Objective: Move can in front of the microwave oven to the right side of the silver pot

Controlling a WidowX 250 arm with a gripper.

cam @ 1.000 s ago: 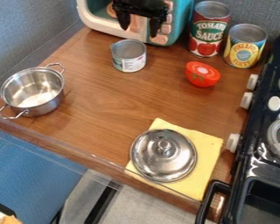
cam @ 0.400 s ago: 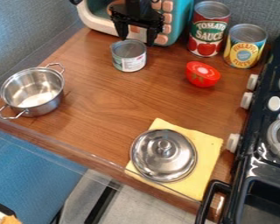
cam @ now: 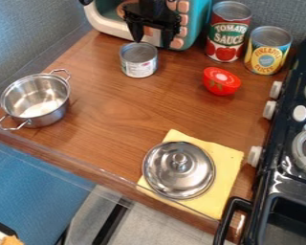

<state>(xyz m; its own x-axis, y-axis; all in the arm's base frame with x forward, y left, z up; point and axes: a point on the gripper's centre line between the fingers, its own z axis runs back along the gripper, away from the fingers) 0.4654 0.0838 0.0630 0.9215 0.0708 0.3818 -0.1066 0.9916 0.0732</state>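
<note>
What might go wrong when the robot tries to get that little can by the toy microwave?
The gripper sits off-center from the small can, so a finger might bump or tip it. It's also close to the toy microwave and might knock that. The silver pot is near the counter's edge, so a push could spill it off.

Gripper (cam: pixel 152 43): black overall, located in front of the microwave (cam: pixel 197 21). Housing: broad, angular crosspiece with a stepped outline, set against the microwave's front. Upper section: black, narrower than the crosspiece, centred above it and overlapping the microwave opening. Fingers (cam: pixel 137 32): two, black, slender, one at each side of the crosspiece, each tapering towards its tip near the microwave's lower edge. Screws and markings: too small to tell.
</note>
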